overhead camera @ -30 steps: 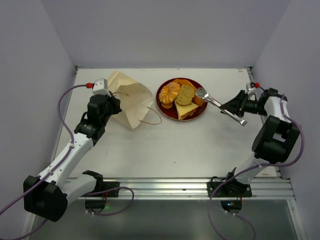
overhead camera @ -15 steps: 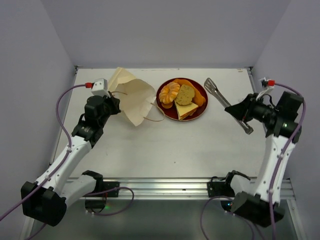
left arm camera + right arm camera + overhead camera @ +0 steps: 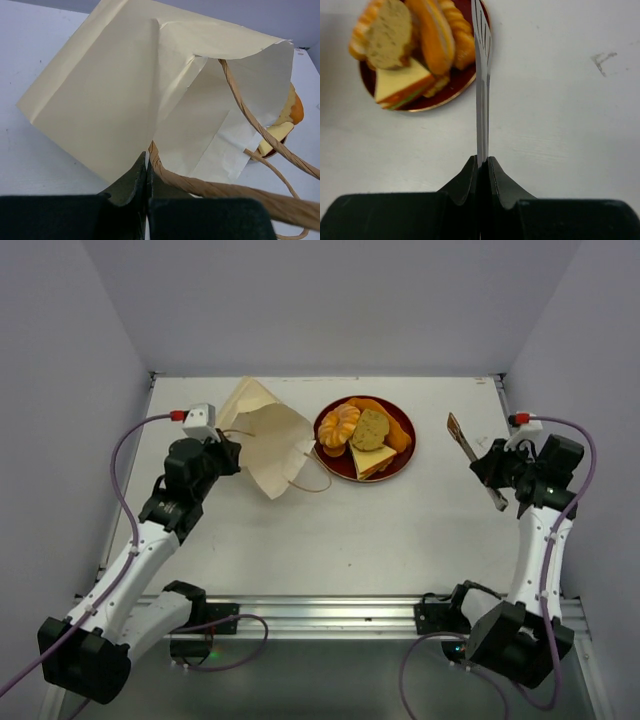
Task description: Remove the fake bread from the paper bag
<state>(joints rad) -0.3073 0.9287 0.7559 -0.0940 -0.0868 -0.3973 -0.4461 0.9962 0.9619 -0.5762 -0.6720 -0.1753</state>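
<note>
Status: fake bread (image 3: 364,436), at least five pieces, on red plate (image 3: 335,466); paper bag (image 3: 262,435) left of plate, on side, visible interior empty; you look done. Your left gripper (image 3: 146,160) pinches bag rim; right gripper (image 3: 481,159), right of plate, clamps tongs (image 3: 459,433).

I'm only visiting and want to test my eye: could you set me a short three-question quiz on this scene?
1. True or false: the small toy breads lie on the round red plate.
2. What is the right gripper shut on? A) flat metal tongs B) a wooden spoon C) a bread roll
3. Fill in: the left gripper is shut on the edge of the cream paper ___.
Key: 1 true; 2 A; 3 bag, the cream paper bag lying on its side.
</note>
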